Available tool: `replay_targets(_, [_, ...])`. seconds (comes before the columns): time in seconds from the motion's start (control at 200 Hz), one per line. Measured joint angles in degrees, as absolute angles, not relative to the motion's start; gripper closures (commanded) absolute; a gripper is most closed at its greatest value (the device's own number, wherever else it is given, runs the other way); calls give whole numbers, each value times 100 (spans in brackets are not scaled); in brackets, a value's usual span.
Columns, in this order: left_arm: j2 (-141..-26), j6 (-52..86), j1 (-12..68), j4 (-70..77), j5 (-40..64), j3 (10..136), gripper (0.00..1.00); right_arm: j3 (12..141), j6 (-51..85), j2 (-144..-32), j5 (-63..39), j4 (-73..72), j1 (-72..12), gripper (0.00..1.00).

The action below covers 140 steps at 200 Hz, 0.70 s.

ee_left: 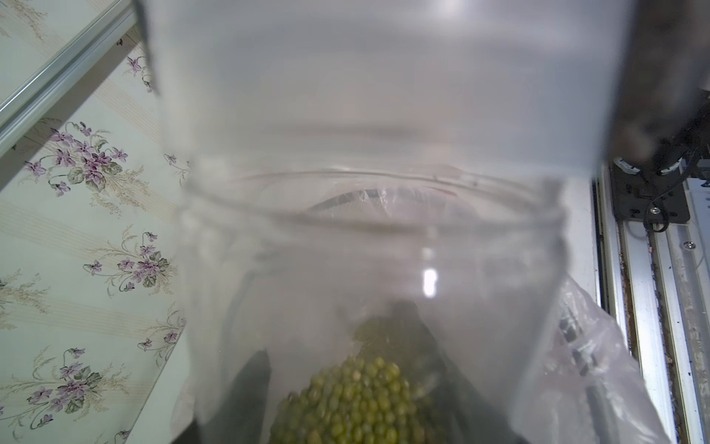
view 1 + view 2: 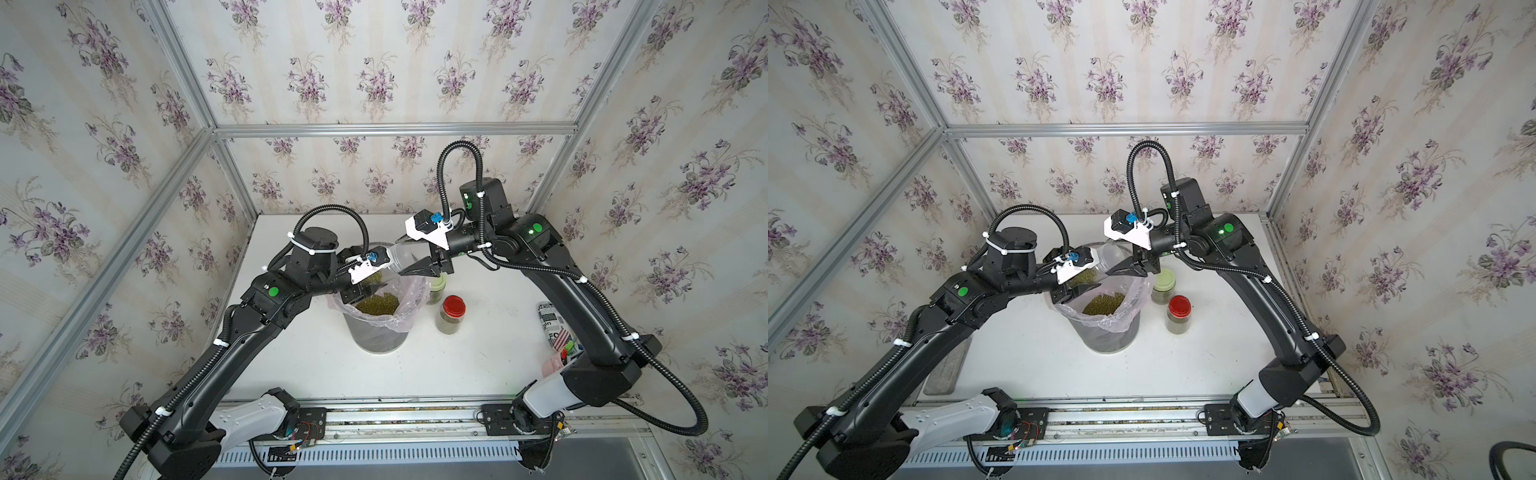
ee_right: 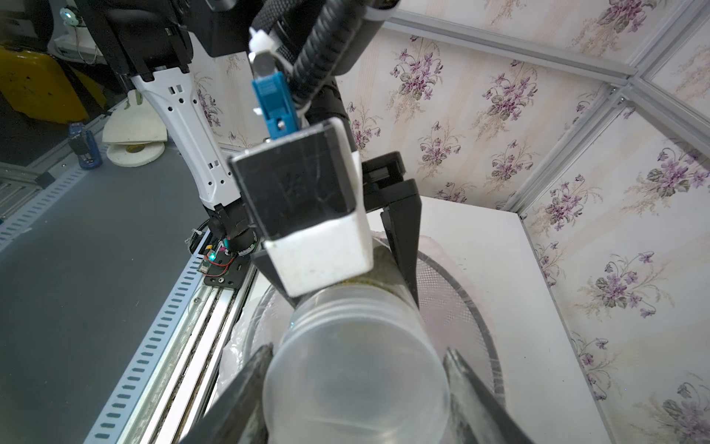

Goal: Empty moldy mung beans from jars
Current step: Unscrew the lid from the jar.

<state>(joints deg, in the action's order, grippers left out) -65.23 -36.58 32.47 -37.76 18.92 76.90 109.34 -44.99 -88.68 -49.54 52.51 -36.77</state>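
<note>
Right wrist view: right hand point(image 3: 357, 350) and left hand point(image 3: 351, 300) clamp opposite ends of a clear plastic jar point(image 3: 357, 388) over a pink-lined grey bin point(image 3: 453, 296).

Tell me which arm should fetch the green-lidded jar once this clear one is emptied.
Right, probably. The green-lidded jar stands near the right pincer, on that arm's side of the lined bin; the left pincer would have to cross the bin. Both grip the clear jar.
</note>
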Motion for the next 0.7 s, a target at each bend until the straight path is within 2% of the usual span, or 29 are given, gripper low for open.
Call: replay_targets(0.699, [-6667, -3614, 3332, -3638, 1776, 7699, 35, 11959, -6156, -9432, -5037, 6532, -3365, 42])
